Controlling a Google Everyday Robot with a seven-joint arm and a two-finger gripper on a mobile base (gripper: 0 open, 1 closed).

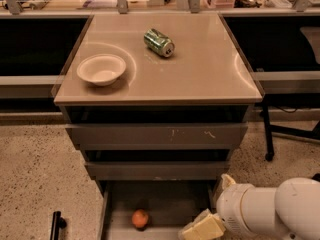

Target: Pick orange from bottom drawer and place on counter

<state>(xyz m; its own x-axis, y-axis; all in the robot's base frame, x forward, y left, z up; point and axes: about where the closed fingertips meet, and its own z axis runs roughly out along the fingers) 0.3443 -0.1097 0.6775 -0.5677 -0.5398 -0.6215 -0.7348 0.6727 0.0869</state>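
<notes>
I judge the task barely started: the bottom drawer [165, 204] stands pulled open, and the orange [140, 218] lies loose on its floor near the front, left of centre, touching neither side wall. Nothing has been lifted yet. The grasp, the raise and the set-down on the worktop [200, 69] all remain.

My claw [201, 228] hangs low at the drawer's right front corner, near the orange but apart from it. It is cut by the picture's edge, and it is spread wide open.

The orange is small, round and smooth. The drawer is flat grey metal with thin walls, and the two upper drawers [155, 134] show scuffed fronts. The worktop is a glossy beige slab with sharp corners, carrying a white bowl [101, 69] and a green can [159, 42] lying on its side. The arm [270, 214] is a smooth white shell and the claw's casing is pale yellow.
</notes>
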